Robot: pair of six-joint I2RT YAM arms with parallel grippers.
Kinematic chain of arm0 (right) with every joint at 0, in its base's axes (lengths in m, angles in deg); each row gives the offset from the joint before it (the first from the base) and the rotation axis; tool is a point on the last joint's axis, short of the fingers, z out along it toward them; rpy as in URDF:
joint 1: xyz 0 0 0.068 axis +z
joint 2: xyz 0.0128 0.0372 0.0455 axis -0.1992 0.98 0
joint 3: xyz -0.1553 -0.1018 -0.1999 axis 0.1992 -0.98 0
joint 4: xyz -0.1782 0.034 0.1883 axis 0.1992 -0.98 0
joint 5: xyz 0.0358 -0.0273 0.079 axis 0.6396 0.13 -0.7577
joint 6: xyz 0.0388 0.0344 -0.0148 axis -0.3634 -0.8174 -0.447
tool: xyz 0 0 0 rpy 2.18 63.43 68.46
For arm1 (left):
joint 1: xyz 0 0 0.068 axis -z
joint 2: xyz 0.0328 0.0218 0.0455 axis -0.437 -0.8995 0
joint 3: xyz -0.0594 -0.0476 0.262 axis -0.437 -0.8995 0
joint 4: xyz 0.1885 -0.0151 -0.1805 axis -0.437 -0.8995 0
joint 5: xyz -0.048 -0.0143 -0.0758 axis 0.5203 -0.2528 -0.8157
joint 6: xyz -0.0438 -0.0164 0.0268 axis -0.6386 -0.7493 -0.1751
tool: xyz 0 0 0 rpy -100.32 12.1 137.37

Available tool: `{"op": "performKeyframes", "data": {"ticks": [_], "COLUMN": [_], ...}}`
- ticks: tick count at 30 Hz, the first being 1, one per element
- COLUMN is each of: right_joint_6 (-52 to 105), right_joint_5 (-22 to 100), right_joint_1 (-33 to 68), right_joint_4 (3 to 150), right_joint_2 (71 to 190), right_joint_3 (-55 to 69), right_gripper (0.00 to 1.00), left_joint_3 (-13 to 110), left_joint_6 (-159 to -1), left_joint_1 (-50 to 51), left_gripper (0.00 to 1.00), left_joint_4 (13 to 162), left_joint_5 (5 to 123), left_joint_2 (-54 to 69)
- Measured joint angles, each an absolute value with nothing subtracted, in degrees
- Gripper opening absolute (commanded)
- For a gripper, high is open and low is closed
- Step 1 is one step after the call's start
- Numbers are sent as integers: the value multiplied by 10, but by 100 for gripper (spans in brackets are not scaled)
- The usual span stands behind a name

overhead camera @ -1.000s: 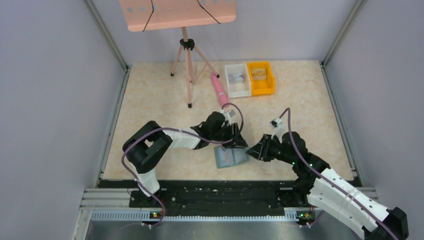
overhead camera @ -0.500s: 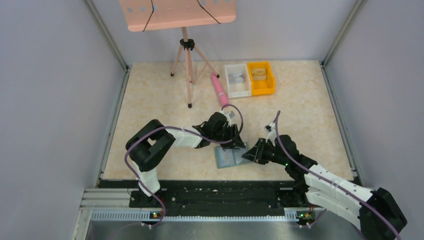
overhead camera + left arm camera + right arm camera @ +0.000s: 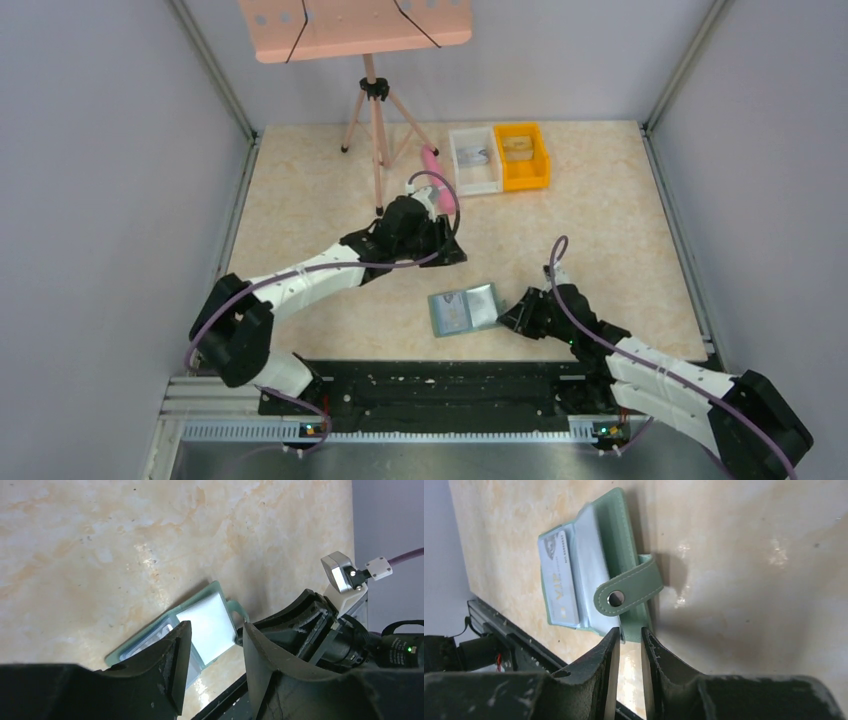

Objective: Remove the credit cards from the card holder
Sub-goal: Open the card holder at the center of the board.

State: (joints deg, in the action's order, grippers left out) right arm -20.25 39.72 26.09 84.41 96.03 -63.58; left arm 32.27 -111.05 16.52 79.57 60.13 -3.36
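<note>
The sage-green card holder (image 3: 463,310) lies spread open on the table near the front edge. A pale card printed "VIP" (image 3: 558,580) sits in its clear pocket. The holder's snap tab (image 3: 626,594) points toward my right gripper. My right gripper (image 3: 515,318) is low at the holder's right side. In the right wrist view the right gripper (image 3: 629,632) has its jaws nearly together on the holder's near corner (image 3: 639,627). My left gripper (image 3: 440,250) is open and empty, raised behind the holder. In the left wrist view the left gripper (image 3: 215,640) frames the holder (image 3: 207,620).
A tripod stand (image 3: 375,140) with a pink board (image 3: 355,25) stands at the back. A pink cylinder (image 3: 433,165) lies beside a white bin (image 3: 474,158) and an orange bin (image 3: 522,154). The table's front rail (image 3: 440,385) is close in front of the holder.
My left gripper has lifted off the holder and moved toward the back of the table. My right gripper has dropped lower and closed in on the holder's right corner.
</note>
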Motion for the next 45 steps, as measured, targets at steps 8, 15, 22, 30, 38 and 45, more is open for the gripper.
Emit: {"op": "performKeyframes", "data": {"ticks": [8,15,22,30,38,45], "right_joint_6": [-207,-210,-216,-221,-224,-196], "right_joint_5": [444,447,450,443,421,389], "right_joint_1": [261,261,261,261,261,261], "right_joint_4": [823,843,799,762,726,721], "right_joint_2": [959,994,999,994,975,958], "right_joint_3": [-636,-626,-592,-517,-483,-462], "right_gripper": [22,18,16,17,18,15], "left_joint_3": [218,164,140,139,203,292], "left_joint_6": [-1114,-1119,-1126,-1133,-1143,-1138], "left_joint_1": [165,165,165,170,180,181], "left_gripper": [46,43,39,36,33,31], "left_joint_4": [756,729,749,814,897,908], "left_joint_5": [634,645,635,562,490,473], "left_joint_2": [65,94,96,48,-84,-175]}}
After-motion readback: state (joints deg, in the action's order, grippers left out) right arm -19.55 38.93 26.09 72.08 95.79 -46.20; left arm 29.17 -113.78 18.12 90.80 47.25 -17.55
